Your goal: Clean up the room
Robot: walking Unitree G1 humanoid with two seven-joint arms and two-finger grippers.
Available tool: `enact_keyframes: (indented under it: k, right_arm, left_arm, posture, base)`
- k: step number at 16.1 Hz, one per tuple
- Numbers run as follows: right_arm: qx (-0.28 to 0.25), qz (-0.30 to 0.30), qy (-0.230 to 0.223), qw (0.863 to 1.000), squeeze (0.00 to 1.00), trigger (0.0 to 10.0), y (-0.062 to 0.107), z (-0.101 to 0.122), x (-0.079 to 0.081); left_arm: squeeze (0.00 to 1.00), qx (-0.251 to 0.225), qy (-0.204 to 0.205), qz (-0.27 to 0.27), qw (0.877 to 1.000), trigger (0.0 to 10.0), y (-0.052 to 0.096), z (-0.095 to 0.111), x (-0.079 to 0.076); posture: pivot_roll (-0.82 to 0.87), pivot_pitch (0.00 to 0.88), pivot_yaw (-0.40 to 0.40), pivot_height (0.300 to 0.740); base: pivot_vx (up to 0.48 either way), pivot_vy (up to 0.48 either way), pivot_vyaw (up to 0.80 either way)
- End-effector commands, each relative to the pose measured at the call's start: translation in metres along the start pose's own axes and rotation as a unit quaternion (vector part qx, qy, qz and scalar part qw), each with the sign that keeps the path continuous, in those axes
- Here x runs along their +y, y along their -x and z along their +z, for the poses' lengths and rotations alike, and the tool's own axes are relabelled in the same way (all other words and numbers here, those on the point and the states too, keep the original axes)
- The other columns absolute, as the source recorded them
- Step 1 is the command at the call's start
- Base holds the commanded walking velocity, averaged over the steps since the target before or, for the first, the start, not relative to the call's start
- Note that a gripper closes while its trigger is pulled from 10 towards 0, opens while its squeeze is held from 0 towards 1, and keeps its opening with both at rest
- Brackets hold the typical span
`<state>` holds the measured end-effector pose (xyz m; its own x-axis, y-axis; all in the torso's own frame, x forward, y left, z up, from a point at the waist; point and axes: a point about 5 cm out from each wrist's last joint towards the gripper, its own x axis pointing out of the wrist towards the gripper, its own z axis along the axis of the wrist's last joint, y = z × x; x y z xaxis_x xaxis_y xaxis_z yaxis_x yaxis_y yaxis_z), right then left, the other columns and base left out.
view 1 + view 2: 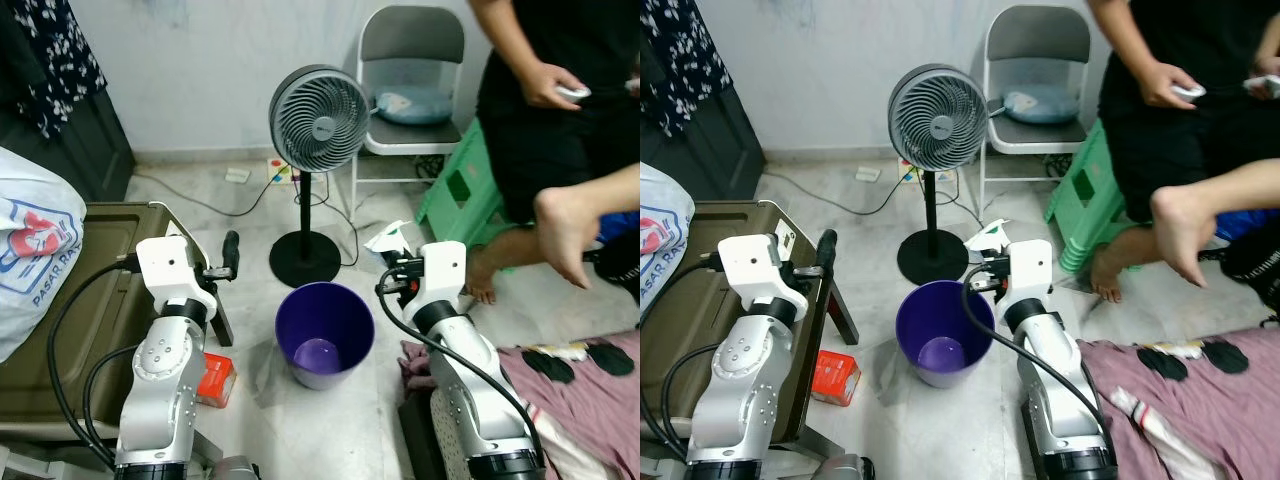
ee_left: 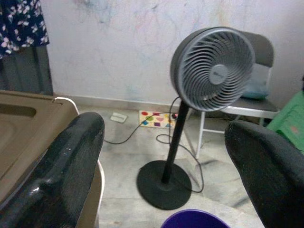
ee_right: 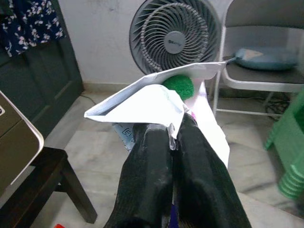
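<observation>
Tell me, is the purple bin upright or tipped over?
Upright. The purple bin stands on the floor with its round opening facing up, near the right gripper, which is shut on a white wrapper.

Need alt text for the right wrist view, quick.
The right gripper, shut, pinches a crumpled white wrapper with a green patch on it. Behind stand a grey fan, a folding chair with a blue cushion, and a dark door.
</observation>
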<state>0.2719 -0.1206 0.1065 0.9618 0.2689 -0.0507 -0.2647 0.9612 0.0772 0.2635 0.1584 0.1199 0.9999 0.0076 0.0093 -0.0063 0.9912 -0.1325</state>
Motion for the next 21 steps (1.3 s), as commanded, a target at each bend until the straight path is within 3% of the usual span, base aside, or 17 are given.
enact_keyframes:
  k: [1,5,12,19,21]
  right_arm:
    - [-0.005,-0.003,0.006,1.0,0.0,10.0,-0.0004,0.0033,-0.0018]
    - [-0.004,-0.004,0.005,1.0,0.0,10.0,0.0,0.0028,-0.0016]
    - [-0.002,-0.003,0.005,1.0,0.0,10.0,-0.0001,0.0022,-0.0013]
    - [-0.004,-0.004,0.005,1.0,0.0,10.0,-0.003,0.0029,-0.0019]
    - [-0.004,-0.008,0.007,1.0,0.0,10.0,-0.0063,0.0036,-0.0037]
  left_arm:
    - [0.0,-0.009,0.0,-0.005,1.0,10.0,0.0003,0.0037,-0.0017]
    - [0.0,-0.008,0.0,-0.004,1.0,10.0,0.0007,0.003,-0.0015]
    - [0.0,-0.002,-0.004,-0.002,1.0,10.0,0.0005,0.0017,-0.0013]
    - [0.0,-0.008,-0.012,0.002,1.0,10.0,-0.0017,0.005,-0.0005]
    - [0.0,-0.025,-0.021,-0.022,0.999,10.0,-0.0028,0.0107,-0.0052]
  posture:
    - [-0.02,0.051,-0.039,0.74]
    - [-0.02,0.048,-0.038,0.74]
    - [-0.02,0.049,-0.038,0.74]
    - [-0.02,0.047,-0.033,0.74]
    - [-0.01,0.043,-0.038,0.74]
  base:
    - [0.33,0.0,0.0]
    - [0.295,0.0,0.0]
    - [0.0,0.0,0.0]
    - [0.0,0.0,0.74]
    - [0.0,0.0,0.25]
